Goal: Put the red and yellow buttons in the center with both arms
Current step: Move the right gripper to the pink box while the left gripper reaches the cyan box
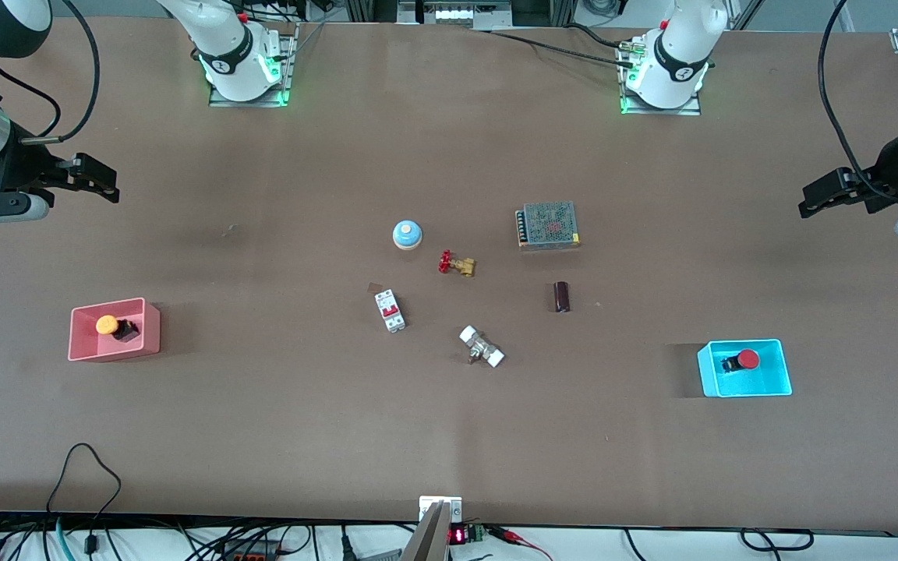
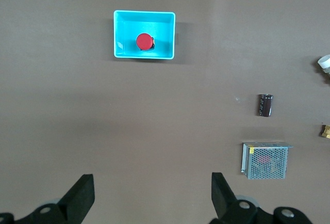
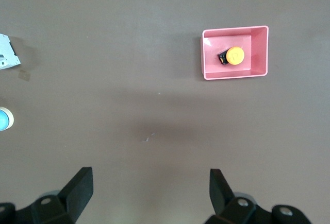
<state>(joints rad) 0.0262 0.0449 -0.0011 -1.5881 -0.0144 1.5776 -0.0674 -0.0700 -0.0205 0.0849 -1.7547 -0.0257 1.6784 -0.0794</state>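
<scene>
The orange-yellow button (image 1: 108, 325) lies in the pink bin (image 1: 79, 347) toward the right arm's end; the right wrist view shows both the button (image 3: 235, 55) and the bin (image 3: 260, 49). The red button (image 1: 747, 359) lies in the cyan bin (image 1: 778, 375) toward the left arm's end; the left wrist view shows both the button (image 2: 144, 41) and the bin (image 2: 119, 33). My right gripper (image 1: 102, 181) (image 3: 150, 190) is open and empty, high over bare table. My left gripper (image 1: 811, 201) (image 2: 152, 193) is open and empty, high over bare table. The brown table centre (image 1: 316, 257) holds several things.
Around the middle lie a blue-domed button (image 1: 408, 234), a brass valve with a red handwheel (image 1: 457, 264), a white circuit breaker (image 1: 390, 310), a metal mesh power supply (image 1: 548, 225), a dark capacitor (image 1: 562, 296) and a white-ended fitting (image 1: 482, 347).
</scene>
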